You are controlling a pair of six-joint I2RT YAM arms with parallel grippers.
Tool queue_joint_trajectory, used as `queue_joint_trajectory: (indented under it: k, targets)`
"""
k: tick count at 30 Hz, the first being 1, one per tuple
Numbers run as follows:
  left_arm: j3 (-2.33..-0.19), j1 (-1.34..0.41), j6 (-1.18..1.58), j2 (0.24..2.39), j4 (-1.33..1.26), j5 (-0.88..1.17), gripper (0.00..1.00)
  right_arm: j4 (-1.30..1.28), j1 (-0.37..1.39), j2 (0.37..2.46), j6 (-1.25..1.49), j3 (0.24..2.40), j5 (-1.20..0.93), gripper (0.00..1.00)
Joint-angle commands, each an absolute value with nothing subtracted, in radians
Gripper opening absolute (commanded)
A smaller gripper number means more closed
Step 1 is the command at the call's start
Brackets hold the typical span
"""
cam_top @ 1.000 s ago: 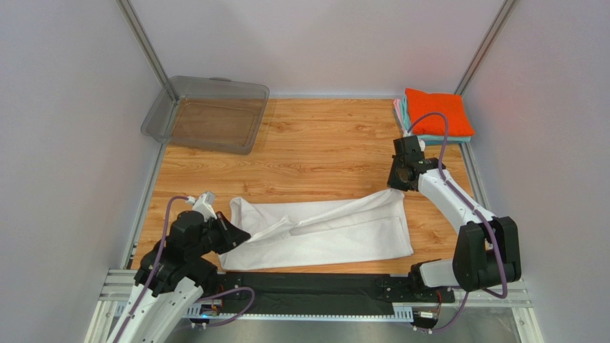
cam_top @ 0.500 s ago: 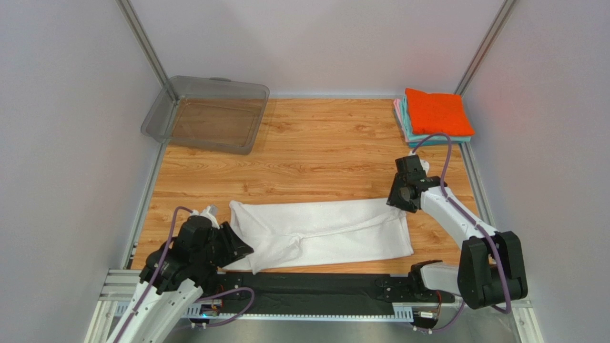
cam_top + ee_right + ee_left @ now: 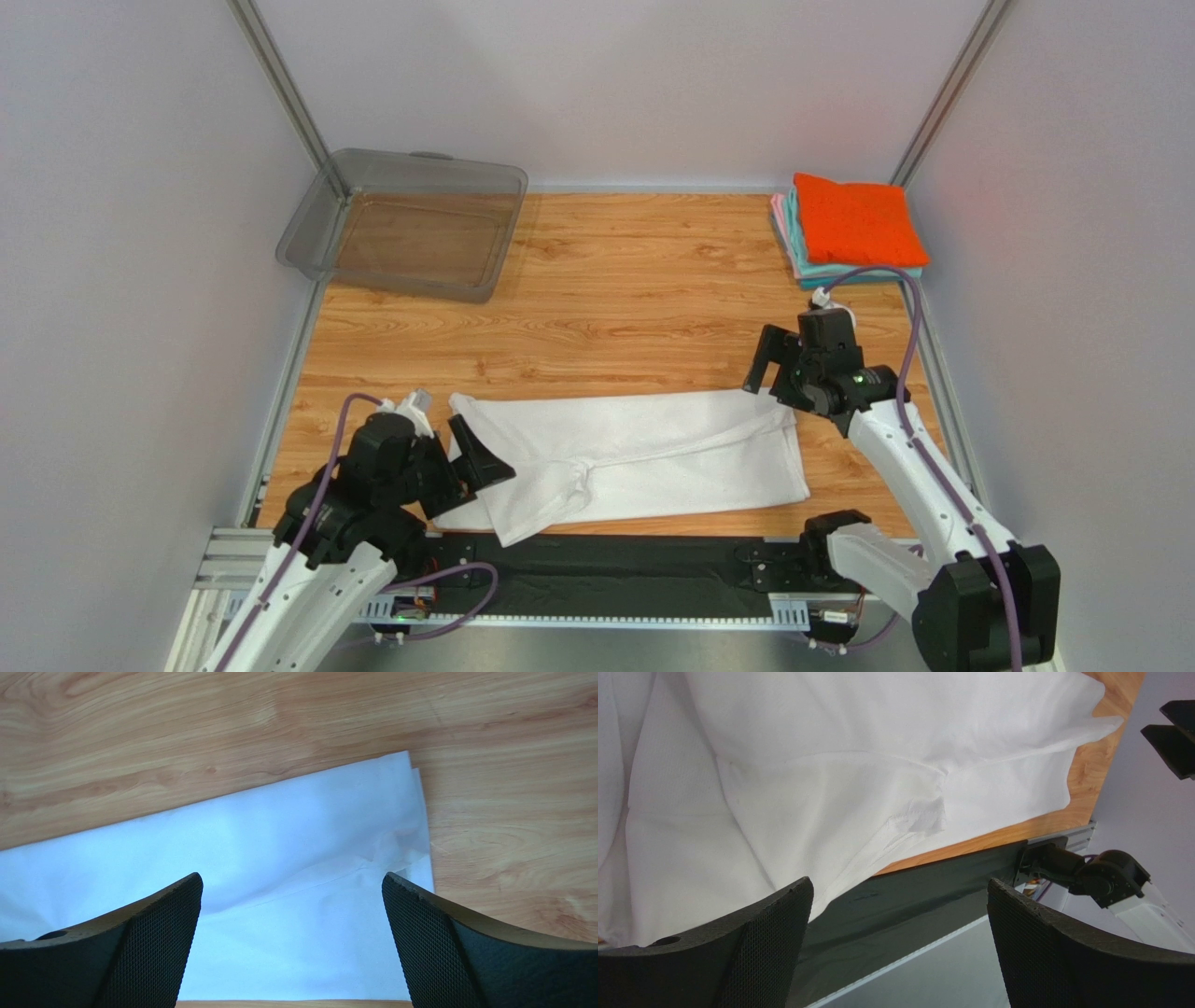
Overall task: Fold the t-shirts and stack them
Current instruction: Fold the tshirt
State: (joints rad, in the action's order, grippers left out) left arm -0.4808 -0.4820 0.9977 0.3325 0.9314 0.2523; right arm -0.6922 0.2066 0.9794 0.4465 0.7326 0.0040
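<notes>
Because the white t-shirt [image 3: 631, 455] lies so close to the near edge of the table [image 3: 631, 308], it could slip; its near left corner is already on the black strip [image 3: 631, 560] at the front, and a pull toward the arms could drag more of it off the wood. The shirt is folded into a long band of loose layers; if a claw pinches only the top layer, I think the fold would fall open. If one claw lifts sooner than the other, the band could twist.

The left gripper [image 3: 477, 451] is wide open with nothing in it; it hangs over the left end of the shirt. The right gripper [image 3: 780, 375] is wide open and empty too; it is above the far right corner of the shirt.

The long way of the shirt runs left to right across the table; the right end sits a little farther back than the left. The right end is a straight cut edge, so it looks like the bottom of the shirt; the neck end seems to point left, but I cannot see the neck hole.

The other shirts sit in a pile at the far right corner, well apart; the orange shirt [image 3: 856, 220] is on top, with a teal shirt [image 3: 842, 270] and a pink shirt [image 3: 776, 210] under it.
</notes>
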Motion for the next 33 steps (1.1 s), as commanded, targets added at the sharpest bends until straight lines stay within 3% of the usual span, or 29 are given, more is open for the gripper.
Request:
queue_joint_trajectory:
  k: [1, 8, 15, 21, 33]
  targets:
    - [-0.489, -0.483, 0.933, 0.446, 0.724, 0.244, 1.0, -0.623, 0.209, 0.959, 0.394, 0.759, -0.166, 1.0]
    - [-0.48, -0.482, 0.896, 0.757, 0.396, 0.184, 1.0, -0.529, 0.218, 1.117, 0.426, 0.789, -0.291, 1.0]
    - [-0.558, -0.45, 0.825, 1.118, 0.275, 0.166, 1.0, -0.545, 0.232, 1.163, 0.465, 0.672, -0.14, 1.0]
    - [-0.549, -0.374, 0.764, 1.198, 0.278, 0.124, 1.0, -0.589, 0.218, 1.137, 0.508, 0.554, -0.026, 1.0]
    - [-0.555, -0.359, 0.752, 1.307, 0.209, 0.138, 1.0, -0.557, 0.213, 1.085, 0.503, 0.538, -0.046, 1.0]
